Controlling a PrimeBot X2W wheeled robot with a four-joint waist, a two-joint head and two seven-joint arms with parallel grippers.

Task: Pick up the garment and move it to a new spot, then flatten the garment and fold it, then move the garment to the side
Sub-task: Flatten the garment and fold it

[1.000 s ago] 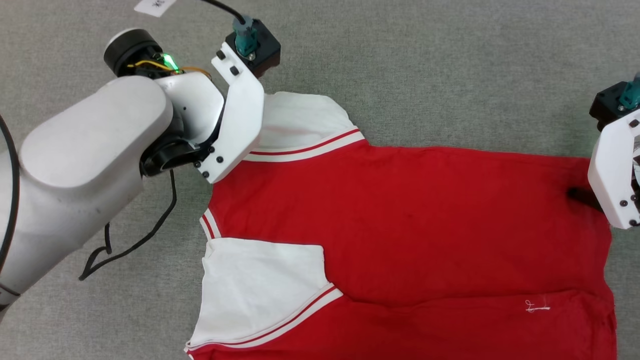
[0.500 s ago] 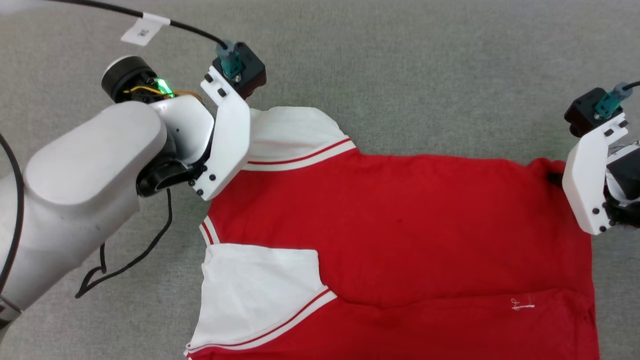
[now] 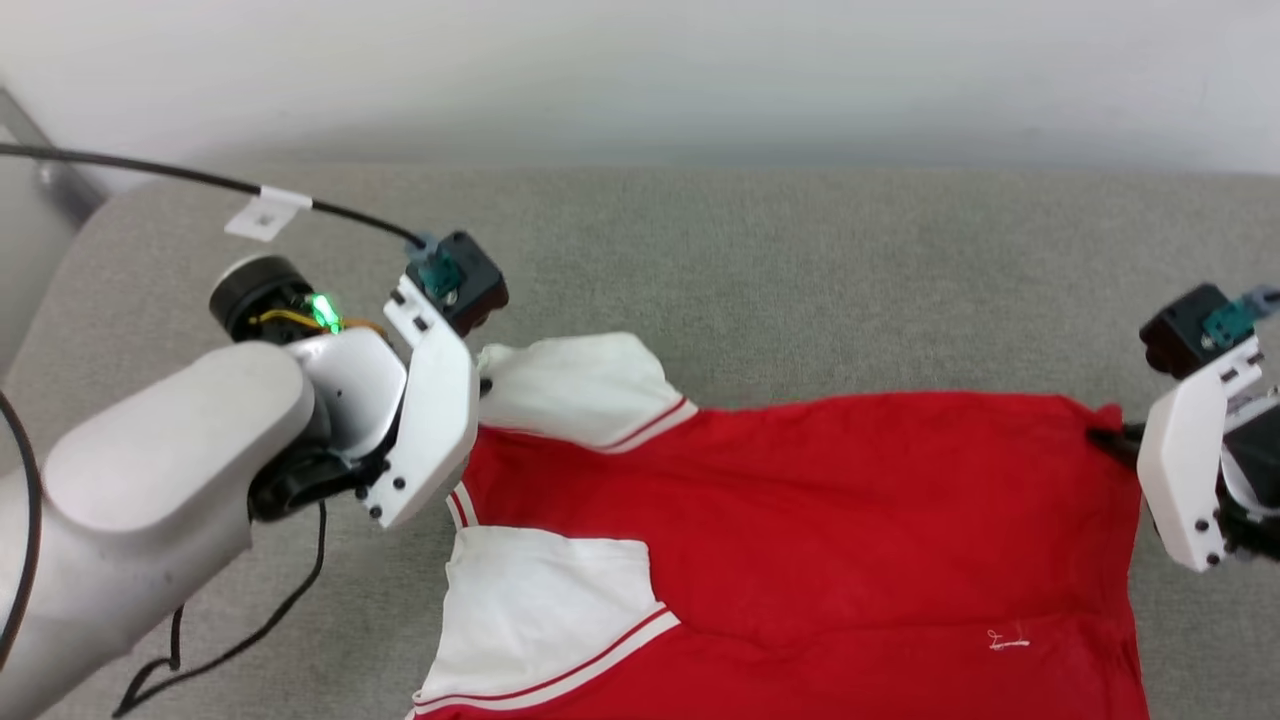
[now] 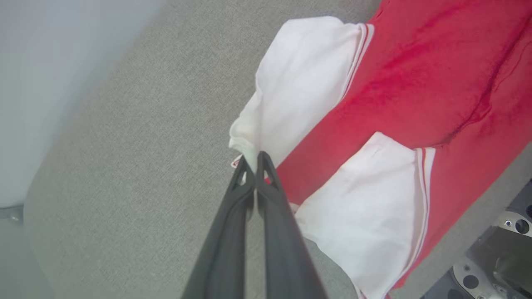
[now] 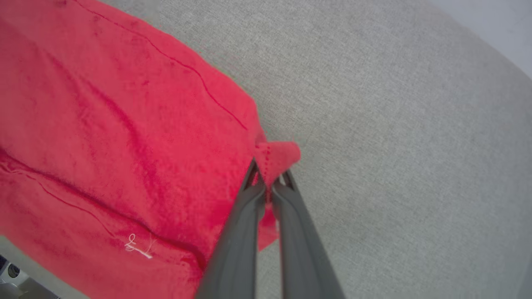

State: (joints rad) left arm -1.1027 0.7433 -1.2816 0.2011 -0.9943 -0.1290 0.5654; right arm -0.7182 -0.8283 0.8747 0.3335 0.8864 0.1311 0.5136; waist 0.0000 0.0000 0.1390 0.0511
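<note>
The garment [image 3: 820,520], a red T-shirt with white sleeves, lies spread sideways on the grey surface, collar end to the left. My left gripper [image 4: 253,162] is shut on the edge of the far white sleeve [image 3: 580,385], whose cloth bunches at the fingertips. My right gripper [image 5: 268,176] is shut on the far hem corner [image 5: 278,155], which folds up over its tips. In the head view the left gripper [image 3: 484,385] and the right gripper [image 3: 1108,440] hold the two far ends of the shirt. A small white embroidered mark [image 3: 1008,642] sits near the hem.
A grey cloth-covered surface [image 3: 750,260] runs back to a pale wall [image 3: 640,70], with a rounded corner at the far left. A black cable with a white tag [image 3: 262,213] arcs over the left arm. Metal robot parts [image 4: 498,257] show beside the near sleeve.
The right gripper has shut on the hem corner. Both held ends now stand slightly raised and bunched. The head camera has tilted up, bringing the wall into view.
</note>
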